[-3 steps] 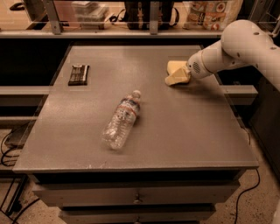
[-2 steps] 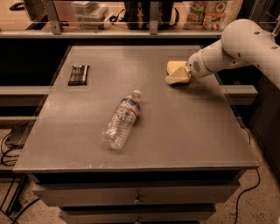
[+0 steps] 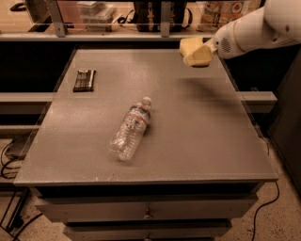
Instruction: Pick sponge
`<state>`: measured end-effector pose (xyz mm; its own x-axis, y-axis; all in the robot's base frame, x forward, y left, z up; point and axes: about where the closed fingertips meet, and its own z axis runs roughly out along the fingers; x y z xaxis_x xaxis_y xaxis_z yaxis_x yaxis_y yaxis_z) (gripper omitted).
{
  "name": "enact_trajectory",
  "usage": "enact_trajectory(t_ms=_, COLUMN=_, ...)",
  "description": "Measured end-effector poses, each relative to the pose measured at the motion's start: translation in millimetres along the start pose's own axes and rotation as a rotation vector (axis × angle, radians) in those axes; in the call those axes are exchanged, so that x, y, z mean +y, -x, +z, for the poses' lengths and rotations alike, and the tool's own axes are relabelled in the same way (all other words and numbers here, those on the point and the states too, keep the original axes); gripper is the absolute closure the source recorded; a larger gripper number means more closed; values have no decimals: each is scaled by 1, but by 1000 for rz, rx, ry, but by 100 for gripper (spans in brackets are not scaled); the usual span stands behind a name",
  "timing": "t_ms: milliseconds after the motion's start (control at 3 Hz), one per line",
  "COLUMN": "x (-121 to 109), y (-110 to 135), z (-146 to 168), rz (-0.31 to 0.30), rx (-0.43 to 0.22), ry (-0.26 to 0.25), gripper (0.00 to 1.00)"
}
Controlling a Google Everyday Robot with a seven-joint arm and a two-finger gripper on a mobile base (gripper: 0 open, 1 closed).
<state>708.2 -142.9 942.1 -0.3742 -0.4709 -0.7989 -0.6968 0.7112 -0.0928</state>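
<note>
My gripper (image 3: pixel 196 52) is at the end of the white arm (image 3: pixel 249 28), raised above the far right corner of the grey table (image 3: pixel 202 141). It is shut on the sponge (image 3: pixel 188 45), a pale yellow foam block that sits between the yellowish padded fingers and is clear of the tabletop. A soft shadow lies on the table below it. No sponge lies on the table.
A clear water bottle (image 3: pixel 130 129) lies on its side near the table's middle, cap toward the far right. A flat dark rectangular bar (image 3: pixel 84 79) lies at the far left. A shelf with cluttered items (image 3: pixel 99 12) runs behind the table.
The gripper has lifted up off the tabletop with the sponge in it. The bottle and the dark bar have not moved.
</note>
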Motion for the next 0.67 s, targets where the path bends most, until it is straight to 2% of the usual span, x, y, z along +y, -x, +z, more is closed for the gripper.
enact_trajectory(t_ms=333, x=4, y=49, z=-46, rz=-104, rx=-108, ry=46, gripper=100)
enact_trajectory(t_ms=667, x=2, y=63, z=-57, rz=-127, rx=-133, ry=34, gripper=100)
